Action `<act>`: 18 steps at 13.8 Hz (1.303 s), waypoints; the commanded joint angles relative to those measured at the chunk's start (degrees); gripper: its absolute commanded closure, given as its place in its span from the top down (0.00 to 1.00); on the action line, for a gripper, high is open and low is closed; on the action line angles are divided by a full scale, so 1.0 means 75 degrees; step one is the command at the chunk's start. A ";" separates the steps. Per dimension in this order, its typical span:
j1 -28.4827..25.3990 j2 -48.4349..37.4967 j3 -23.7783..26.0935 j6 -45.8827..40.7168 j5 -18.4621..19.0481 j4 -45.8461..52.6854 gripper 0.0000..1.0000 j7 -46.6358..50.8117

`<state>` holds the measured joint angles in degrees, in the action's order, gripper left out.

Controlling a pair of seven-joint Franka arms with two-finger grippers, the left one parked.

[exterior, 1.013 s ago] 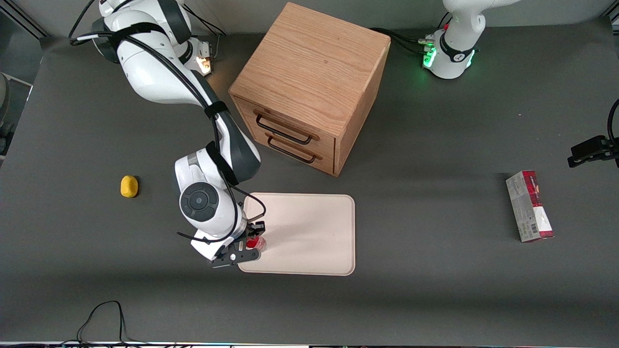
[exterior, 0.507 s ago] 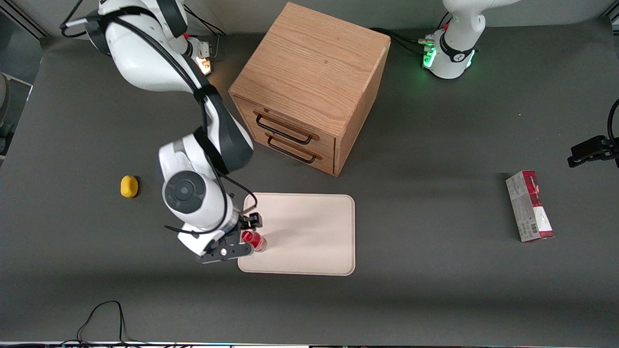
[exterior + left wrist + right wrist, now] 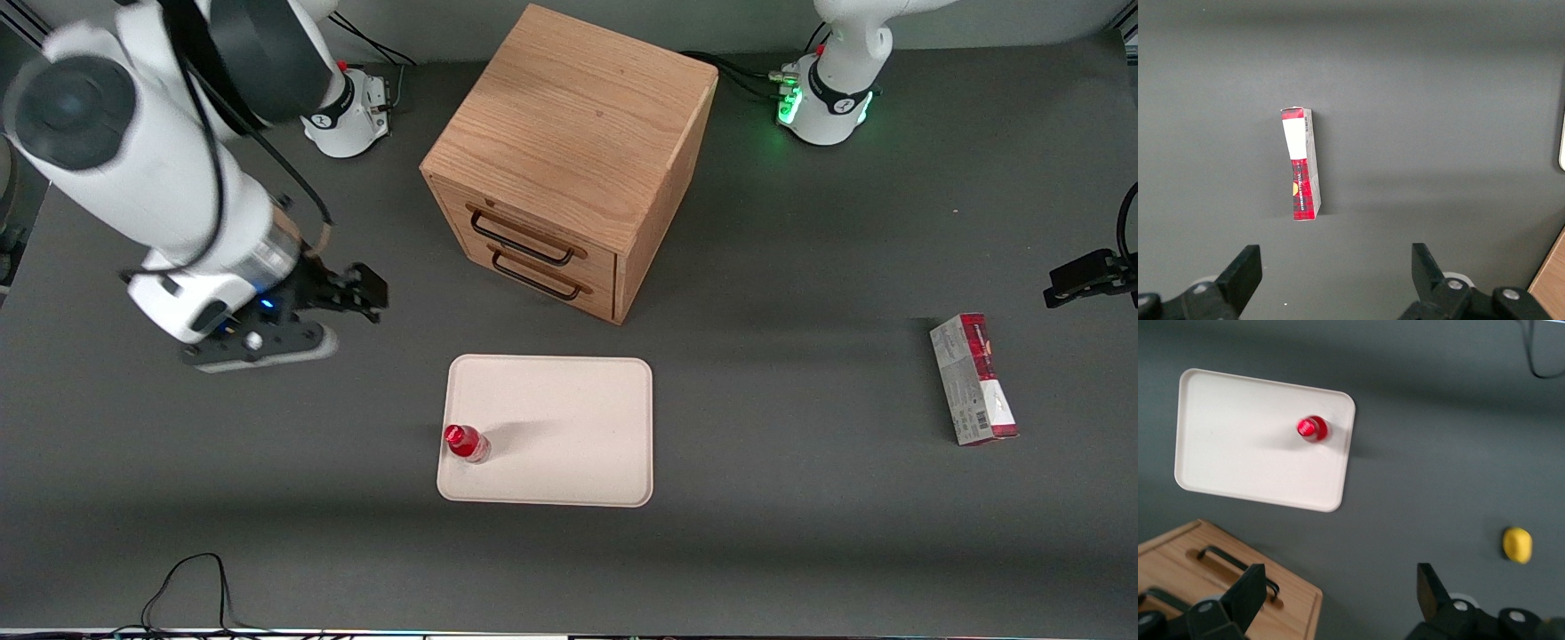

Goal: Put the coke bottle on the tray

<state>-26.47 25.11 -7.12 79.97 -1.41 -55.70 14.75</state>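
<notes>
The coke bottle [image 3: 464,442], small and red with a red cap, stands upright on the cream-white tray [image 3: 569,418], close to the tray's corner nearest the front camera at the working arm's end. My gripper [image 3: 349,316] is open and empty, raised high above the table, well apart from the tray toward the working arm's end. In the right wrist view the bottle [image 3: 1312,428] shows from above on the tray [image 3: 1238,453], far below my open gripper [image 3: 1339,597].
The oak two-drawer box [image 3: 569,133] stands farther from the front camera than the tray; it also shows in the right wrist view [image 3: 1205,567]. A yellow lemon-like lump [image 3: 1517,544] lies on the table. A red-and-grey carton [image 3: 973,378] lies toward the parked arm's end.
My gripper has let go of the bottle, risen and swung away from the tray toward the working arm's end. The bottle stays upright on the tray.
</notes>
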 commanded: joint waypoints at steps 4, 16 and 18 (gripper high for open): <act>0.1439 -0.3014 0.0208 0.1694 0.0035 -0.4305 1.00 -0.0746; 0.3271 -0.3046 0.0656 0.2943 0.0070 -0.5139 1.00 -0.2212; 0.3271 -0.2542 0.0668 0.2162 0.0257 -0.4273 1.00 -0.2236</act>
<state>-1.91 1.08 -2.10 101.56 -0.92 -95.98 -0.68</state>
